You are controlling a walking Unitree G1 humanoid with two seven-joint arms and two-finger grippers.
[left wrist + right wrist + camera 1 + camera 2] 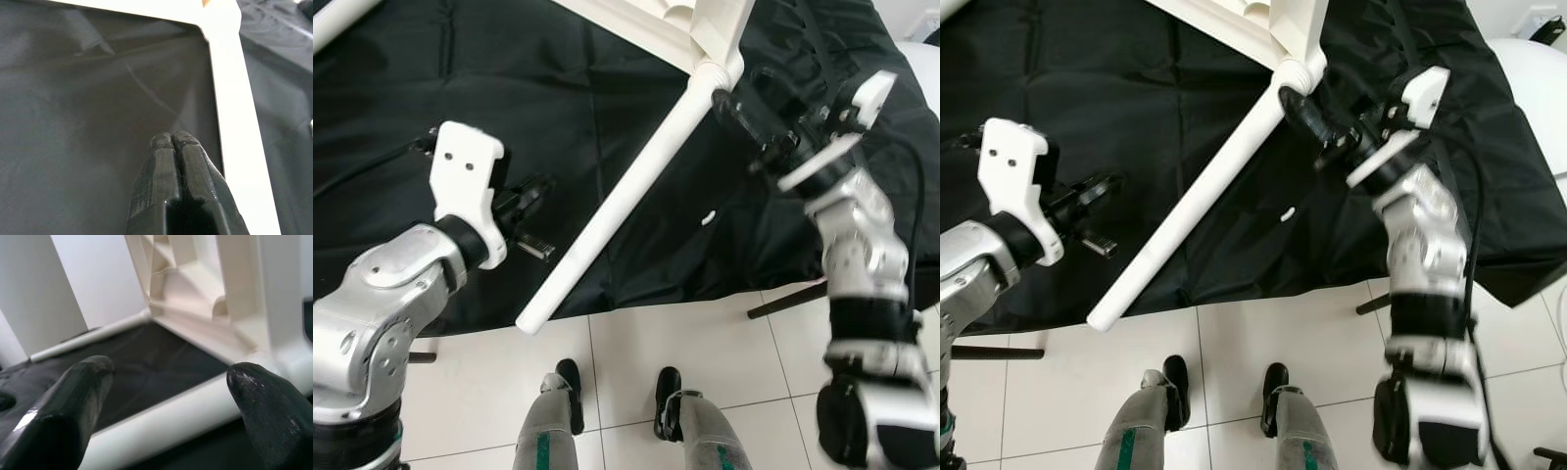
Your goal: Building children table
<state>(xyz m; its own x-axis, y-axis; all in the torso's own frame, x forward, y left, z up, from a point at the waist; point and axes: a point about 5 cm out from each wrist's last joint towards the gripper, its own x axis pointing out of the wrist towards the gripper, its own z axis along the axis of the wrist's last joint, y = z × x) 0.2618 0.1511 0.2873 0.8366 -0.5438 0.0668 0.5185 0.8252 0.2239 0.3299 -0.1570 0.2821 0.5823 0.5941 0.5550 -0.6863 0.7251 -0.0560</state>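
White table leg point(617, 201), centre frame: light, stiff, slippery; grip near socket | right hand point(736, 102) apart | left hand point(173, 142) together

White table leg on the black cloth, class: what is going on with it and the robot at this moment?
The robot is assembling a white plastic children's table lying on a black cloth. The right tool is open, its fingers both to the right of the long white cylindrical table leg near the corner socket where the leg meets the frame. The left tool is shut and empty, beside the leg's lower half above the cloth. The leg's free end juts over the white tiled floor.
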